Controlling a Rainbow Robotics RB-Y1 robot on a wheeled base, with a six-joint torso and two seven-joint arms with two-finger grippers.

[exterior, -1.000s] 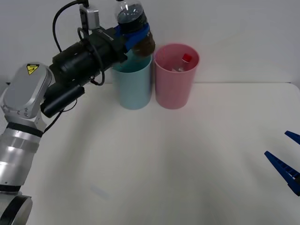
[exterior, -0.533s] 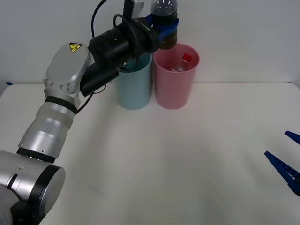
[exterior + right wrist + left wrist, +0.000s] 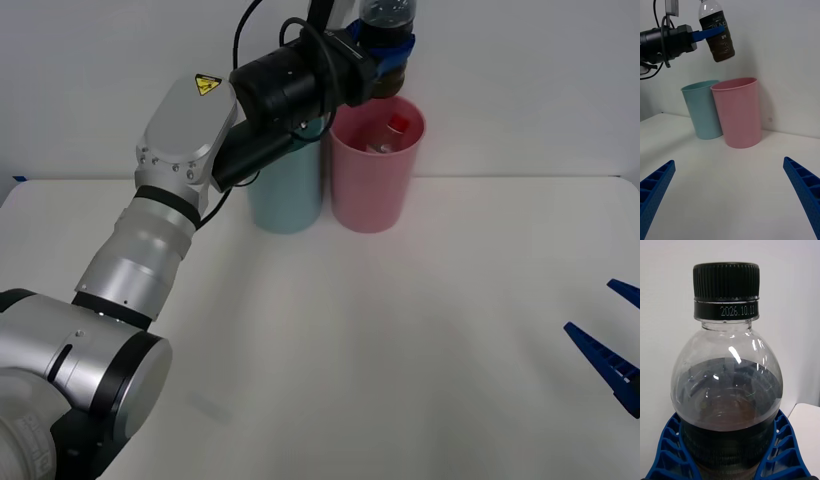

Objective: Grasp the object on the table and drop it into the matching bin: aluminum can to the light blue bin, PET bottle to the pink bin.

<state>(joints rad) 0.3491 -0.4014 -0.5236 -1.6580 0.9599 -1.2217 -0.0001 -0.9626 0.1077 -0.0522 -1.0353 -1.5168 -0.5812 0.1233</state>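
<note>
- Bottle [image 3: 717,32]: held upright above the pink bin [image 3: 738,111]; you hold a light, smooth, part-filled thing.
- Left gripper [image 3: 728,450]: fingers clamped round its ribbed body, a sound hold.
- Right gripper [image 3: 730,195]: fingers wide apart, empty, well above the counter [image 3: 400,350].

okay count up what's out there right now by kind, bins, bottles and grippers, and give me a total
Bins: 2, the light blue bin and the pink bin
Bottles: 2, the PET bottle held above the pink bin, and a red-capped bottle inside it
Grippers: 2, the left gripper and the right gripper
Total: 6
</note>
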